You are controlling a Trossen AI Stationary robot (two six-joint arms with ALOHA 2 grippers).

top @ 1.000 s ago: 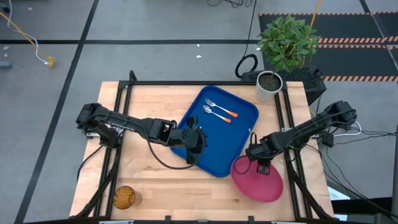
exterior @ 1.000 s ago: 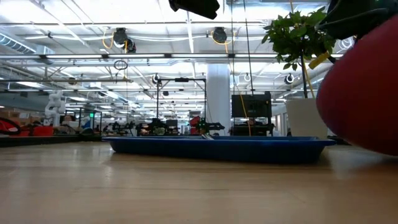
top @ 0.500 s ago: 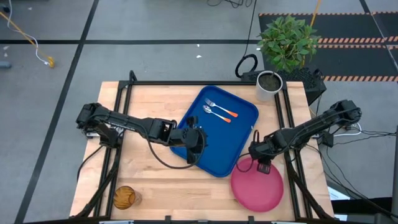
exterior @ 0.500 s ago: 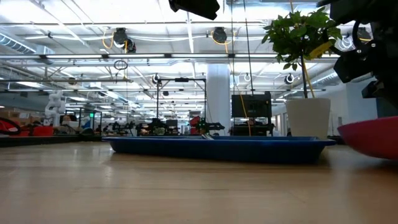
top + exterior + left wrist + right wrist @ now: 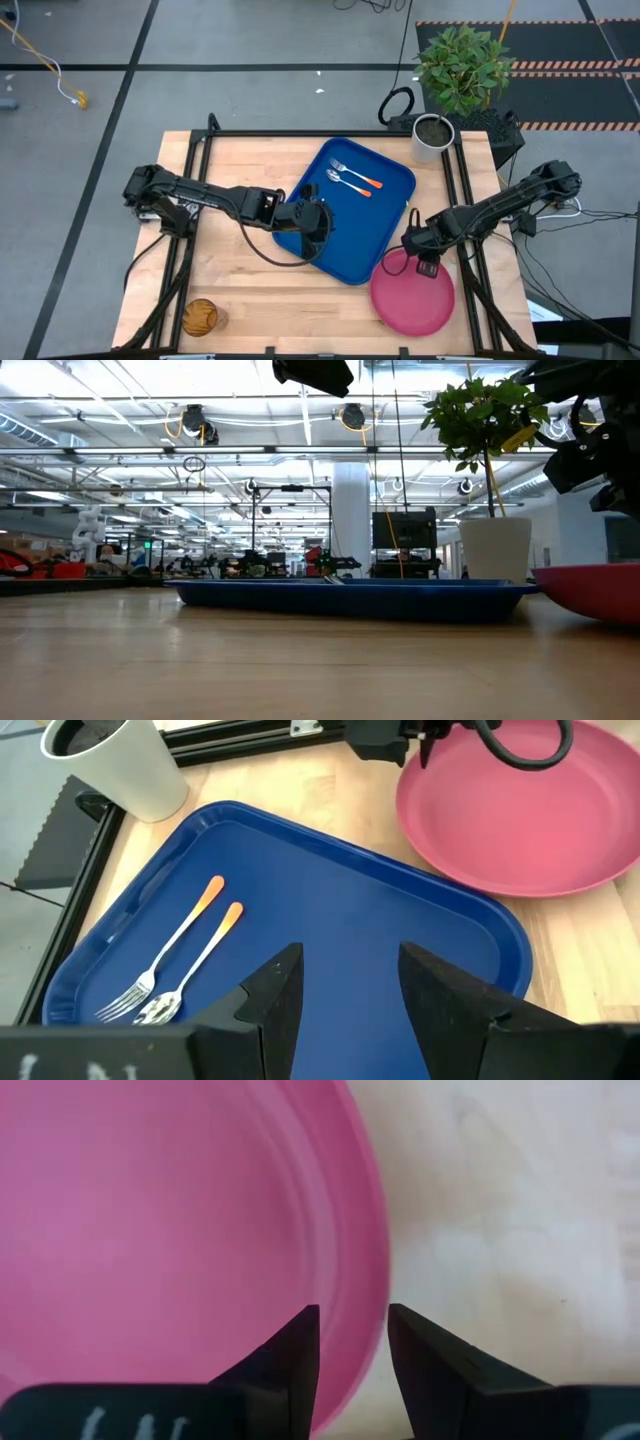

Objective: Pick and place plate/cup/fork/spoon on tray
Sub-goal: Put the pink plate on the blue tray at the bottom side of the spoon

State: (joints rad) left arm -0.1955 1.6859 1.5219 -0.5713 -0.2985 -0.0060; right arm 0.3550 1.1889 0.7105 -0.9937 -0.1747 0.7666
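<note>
The pink-red plate (image 5: 412, 298) lies flat on the table at the near right, beside the blue tray (image 5: 375, 225); it also shows in the low view (image 5: 590, 585). My right gripper (image 5: 421, 262) hangs open just above the plate's far rim (image 5: 372, 1280), its fingers on either side of the rim without touching it. The fork (image 5: 356, 172) and spoon (image 5: 347, 183) lie side by side on the tray's far part. My left gripper (image 5: 322, 226) is open and empty above the tray's left part (image 5: 350, 920). The amber cup (image 5: 198, 317) stands at the near left corner.
A white plant pot (image 5: 432, 135) with a green plant stands at the table's far right corner, just beyond the tray. Bare wood lies between the cup and the tray. Black frame rails run along the table's left and right sides.
The plate was tilted up on its near edge under my right gripper. It has tipped down and now lies flat on the table beside the tray. My right gripper stays above the plate's far rim.
</note>
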